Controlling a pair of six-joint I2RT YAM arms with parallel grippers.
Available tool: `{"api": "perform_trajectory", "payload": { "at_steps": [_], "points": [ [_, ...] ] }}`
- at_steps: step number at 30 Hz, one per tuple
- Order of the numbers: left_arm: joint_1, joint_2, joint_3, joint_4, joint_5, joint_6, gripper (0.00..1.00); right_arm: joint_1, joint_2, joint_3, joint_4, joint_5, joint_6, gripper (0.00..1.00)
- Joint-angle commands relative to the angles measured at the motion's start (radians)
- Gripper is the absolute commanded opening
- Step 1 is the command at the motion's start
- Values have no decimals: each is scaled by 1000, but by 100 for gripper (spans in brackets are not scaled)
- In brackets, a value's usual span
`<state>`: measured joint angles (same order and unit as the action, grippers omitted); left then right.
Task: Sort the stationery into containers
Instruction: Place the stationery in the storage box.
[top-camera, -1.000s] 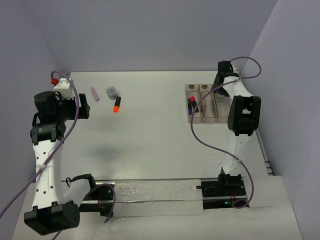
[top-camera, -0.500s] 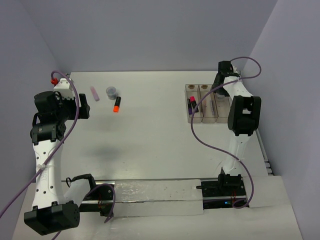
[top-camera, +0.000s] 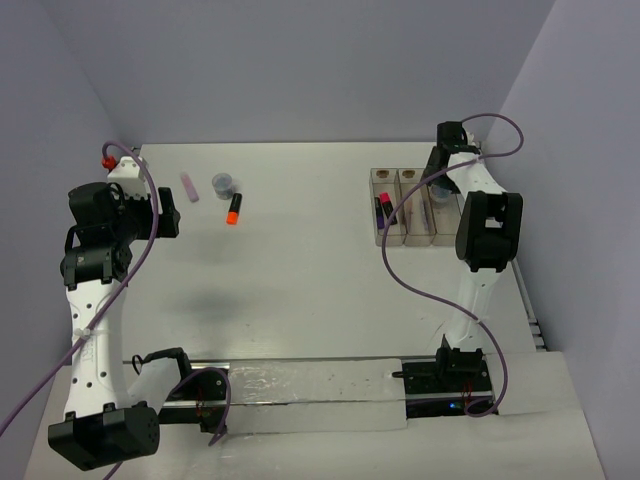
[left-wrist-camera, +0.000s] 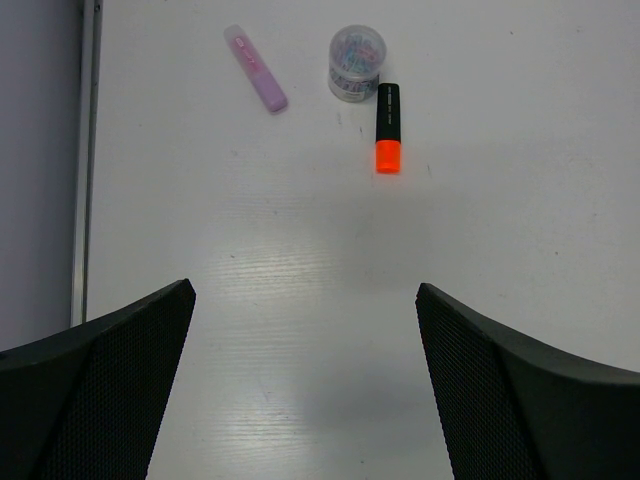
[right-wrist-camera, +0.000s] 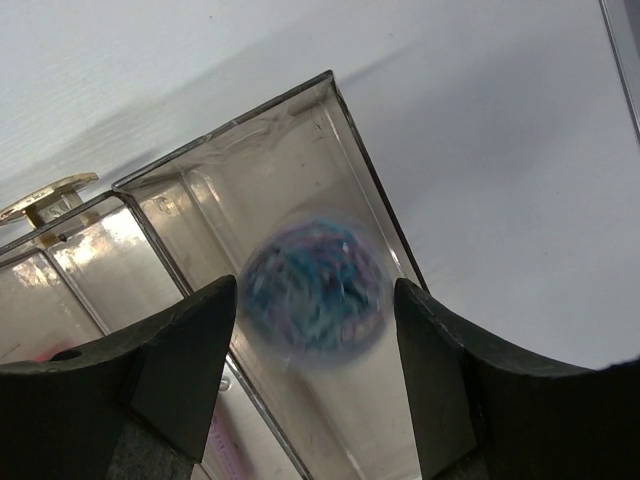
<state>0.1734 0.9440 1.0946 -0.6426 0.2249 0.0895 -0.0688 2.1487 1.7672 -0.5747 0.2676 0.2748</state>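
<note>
Bluish and blurred between the spread fingers of the right gripper (right-wrist-camera: 315, 290): a small round clear plastic pot (right-wrist-camera: 315, 308) packed with coloured bits, touching neither finger, in the mouth of the end compartment of three narrow clear plastic bins (right-wrist-camera: 225, 128) joined in a row. Shows in the overhead view as a fresh blue spot (top-camera: 440, 192) just under that gripper (top-camera: 440, 178), not visible there half a second before. Reads as just let go and dropping into the compartment farthest right, so probably one more item sorted. Nothing gripped now, jaws parted wider than the pot. Still out at the far left of the white, faintly grained table (left-wrist-camera: 300, 240): a second round clear bluish pot (left-wrist-camera: 356, 62), smooth-walled; just beside it, perhaps touching, a short black highlighter with an orange end (left-wrist-camera: 387, 125); a little apart, a pale pink block (left-wrist-camera: 256, 80), slim with rounded ends. Wide and empty as well, the left gripper (left-wrist-camera: 305, 290), poised over bare tabletop short of all three, dark pads finely meshed. Already lodged in the bin compartment nearest the table's middle: short highlighters with pink and purple ends (top-camera: 381, 208).
</note>
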Motion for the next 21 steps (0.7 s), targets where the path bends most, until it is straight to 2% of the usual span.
{"api": "perform_trajectory", "payload": {
  "at_steps": [1, 9, 15, 21],
  "points": [
    [9, 1, 16, 31, 22, 4, 99, -20, -47, 46, 1, -14, 32, 73],
    [9, 10, 24, 29, 28, 6, 99, -23, -71, 48, 1, -45, 32, 73],
    [9, 39, 26, 39, 64, 31, 99, -22, -177, 32, 16, -86, 44, 72],
    [8, 212, 147, 20, 119, 58, 94, 0, -289, 12, 41, -147, 36, 72]
  ]
}}
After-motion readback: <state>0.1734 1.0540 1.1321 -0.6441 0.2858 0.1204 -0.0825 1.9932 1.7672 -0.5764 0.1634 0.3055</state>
